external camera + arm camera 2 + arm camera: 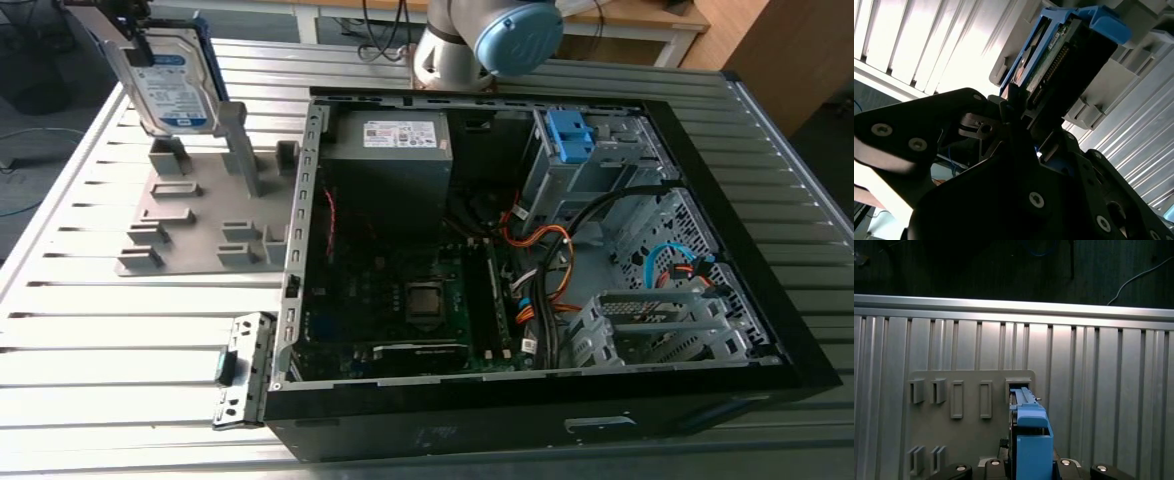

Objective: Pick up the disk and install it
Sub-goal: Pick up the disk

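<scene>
The disk point(167, 85), a silver drive with a white-and-blue label in a blue carrier frame, stands on edge at the exterior view's far upper left. My gripper point(124, 32) is shut on its top end and holds it just above the grey slotted holder point(200, 215). In the second wrist view the black fingers point(1009, 102) clamp the disk point(1064, 55) by its connector end. In the first wrist view the disk's blue frame point(1030, 437) hangs over an empty slot point(1018, 385) of the holder.
An open black computer case point(747, 290) lies on the slatted metal table point(120, 310). Inside it are a blue bracket point(569, 135) in the drive bay, a grey box point(394, 140), loose cables point(554, 255) and a metal cage point(661, 325). The arm's base point(487, 40) stands behind the case.
</scene>
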### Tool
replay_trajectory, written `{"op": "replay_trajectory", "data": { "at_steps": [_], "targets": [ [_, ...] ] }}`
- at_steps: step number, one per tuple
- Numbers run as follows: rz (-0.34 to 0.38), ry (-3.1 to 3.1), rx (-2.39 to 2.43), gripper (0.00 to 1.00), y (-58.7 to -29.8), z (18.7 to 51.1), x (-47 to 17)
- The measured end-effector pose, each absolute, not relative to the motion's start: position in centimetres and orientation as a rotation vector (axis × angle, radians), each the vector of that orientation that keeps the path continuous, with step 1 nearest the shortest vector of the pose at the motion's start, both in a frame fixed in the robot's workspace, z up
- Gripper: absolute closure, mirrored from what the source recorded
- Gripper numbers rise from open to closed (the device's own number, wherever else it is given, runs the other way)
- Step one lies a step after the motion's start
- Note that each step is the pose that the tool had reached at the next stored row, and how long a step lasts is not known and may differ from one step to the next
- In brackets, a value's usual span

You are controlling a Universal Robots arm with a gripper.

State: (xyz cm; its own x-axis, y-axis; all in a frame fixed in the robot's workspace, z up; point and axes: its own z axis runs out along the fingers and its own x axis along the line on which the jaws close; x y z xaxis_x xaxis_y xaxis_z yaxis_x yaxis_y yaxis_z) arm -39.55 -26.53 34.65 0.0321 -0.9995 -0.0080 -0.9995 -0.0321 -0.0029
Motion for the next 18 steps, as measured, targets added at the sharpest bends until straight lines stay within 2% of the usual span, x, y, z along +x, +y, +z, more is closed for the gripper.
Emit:
{"op": "replay_trajectory", "data": {
  "at_steps": [18],
  "targets": [
    [0.006, 2.18, -2.251, 0.64, -26.5, 36.1, -39.6]
  ]
}}
